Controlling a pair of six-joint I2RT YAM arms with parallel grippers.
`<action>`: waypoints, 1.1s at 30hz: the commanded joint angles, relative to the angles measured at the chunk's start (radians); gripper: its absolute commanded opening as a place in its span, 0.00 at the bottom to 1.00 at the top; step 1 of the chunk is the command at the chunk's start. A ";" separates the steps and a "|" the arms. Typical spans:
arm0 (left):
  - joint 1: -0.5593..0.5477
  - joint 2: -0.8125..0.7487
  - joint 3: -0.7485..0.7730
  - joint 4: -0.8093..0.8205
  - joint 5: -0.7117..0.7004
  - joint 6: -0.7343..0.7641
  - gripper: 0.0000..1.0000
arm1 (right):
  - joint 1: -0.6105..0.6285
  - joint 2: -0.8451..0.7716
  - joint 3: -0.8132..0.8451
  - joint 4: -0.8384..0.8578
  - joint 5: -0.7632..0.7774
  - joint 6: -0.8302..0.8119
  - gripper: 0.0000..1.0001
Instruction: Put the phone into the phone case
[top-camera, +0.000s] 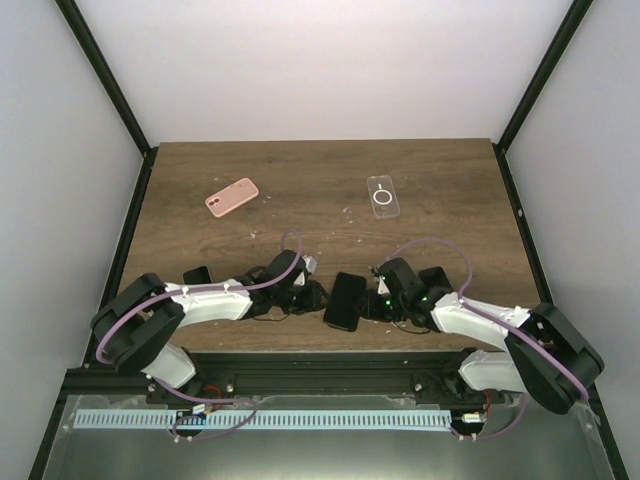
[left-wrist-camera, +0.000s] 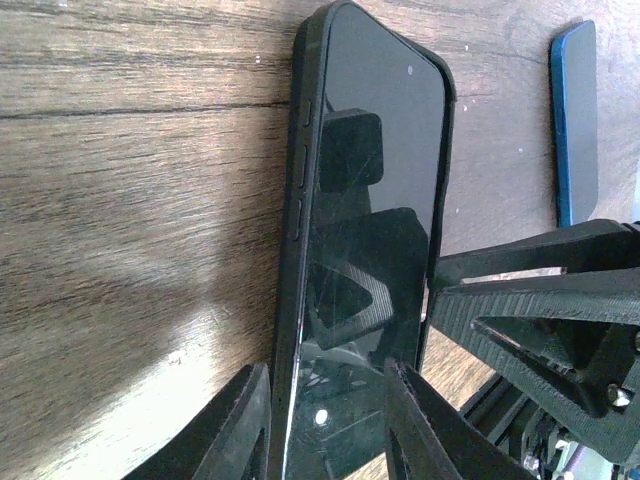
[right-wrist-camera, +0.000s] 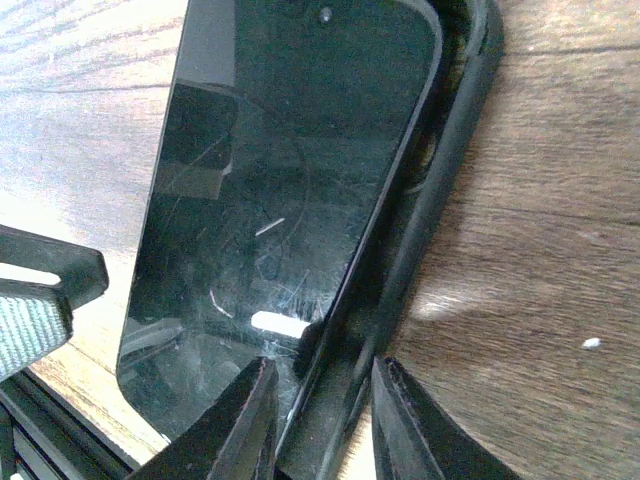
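Observation:
A black phone (top-camera: 345, 300) is held just above the table's near edge, between both grippers. In the left wrist view the phone (left-wrist-camera: 375, 190) sits in a black case (left-wrist-camera: 300, 200) whose rim runs along its left side. My left gripper (left-wrist-camera: 330, 430) is closing across the phone and this rim. In the right wrist view the phone's glass (right-wrist-camera: 280, 190) stands a little out of the black case's rim (right-wrist-camera: 440, 190) on the right. My right gripper (right-wrist-camera: 315, 425) is shut on that rim and the phone's edge. In the top view the left gripper (top-camera: 318, 297) and right gripper (top-camera: 372, 302) face each other.
A pink phone case (top-camera: 231, 197) lies at the back left of the wooden table (top-camera: 300, 215). A clear case with a ring (top-camera: 382, 196) lies at the back right. A blue phone (left-wrist-camera: 577, 120) lies on the wood beyond the held phone. Black frame posts stand at the table corners.

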 joint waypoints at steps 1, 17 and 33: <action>-0.004 0.025 0.009 0.023 0.003 0.006 0.34 | -0.005 -0.030 -0.010 0.004 0.048 0.028 0.27; -0.008 0.087 0.008 0.111 0.054 0.007 0.24 | -0.005 -0.014 -0.064 0.120 0.011 0.071 0.27; -0.053 0.152 0.048 0.154 0.068 -0.017 0.11 | -0.005 0.028 -0.092 0.215 -0.053 0.092 0.26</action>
